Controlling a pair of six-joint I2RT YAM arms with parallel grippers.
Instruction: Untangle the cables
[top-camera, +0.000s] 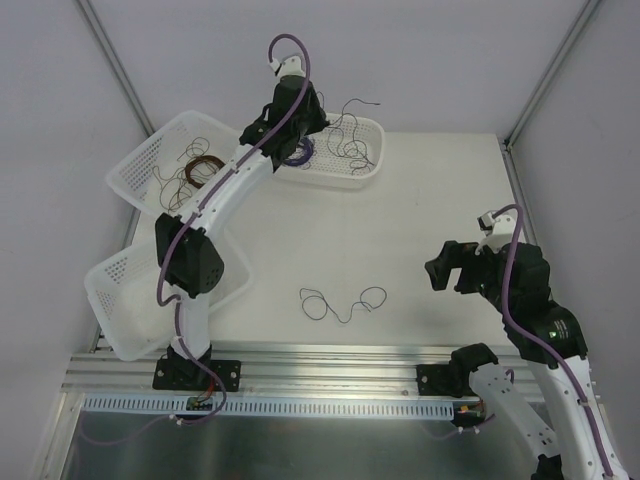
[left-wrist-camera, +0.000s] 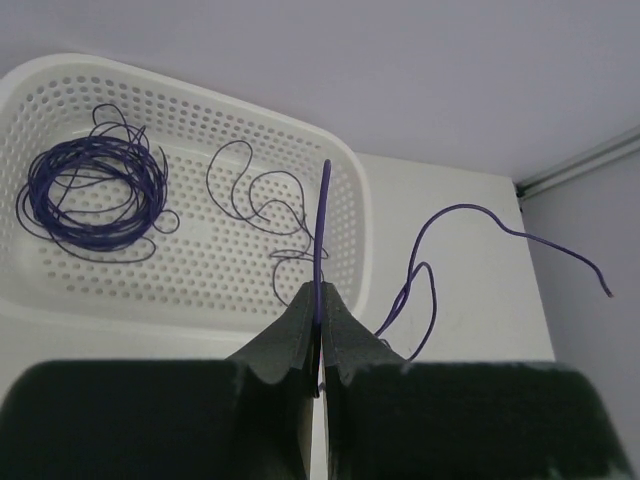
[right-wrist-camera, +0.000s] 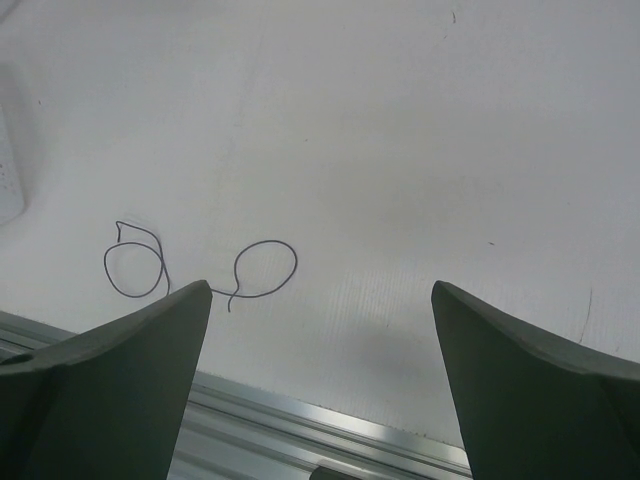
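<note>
My left gripper (top-camera: 297, 140) (left-wrist-camera: 320, 292) hovers over the far white basket (top-camera: 368, 172) (left-wrist-camera: 345, 170), shut on a thin purple cable (left-wrist-camera: 322, 205). The cable rises straight from the fingertips, and its other part loops out to the right over the table (left-wrist-camera: 470, 212). Loose scribbly thin cables (top-camera: 350, 140) (left-wrist-camera: 262, 195) lie in that basket. One thin dark cable (top-camera: 345, 302) (right-wrist-camera: 200, 270) lies in two loops on the table near the front edge. My right gripper (top-camera: 450, 268) (right-wrist-camera: 322, 292) is open and empty, to the right of that cable and above the table.
A neat purple wire coil (left-wrist-camera: 95, 190) lies at the left end of the far basket. A second white basket (top-camera: 150, 165) at the back left holds a brown wire coil (top-camera: 200, 168). A third basket (top-camera: 115, 295) sits at the front left. An aluminium rail (top-camera: 330, 365) runs along the near edge.
</note>
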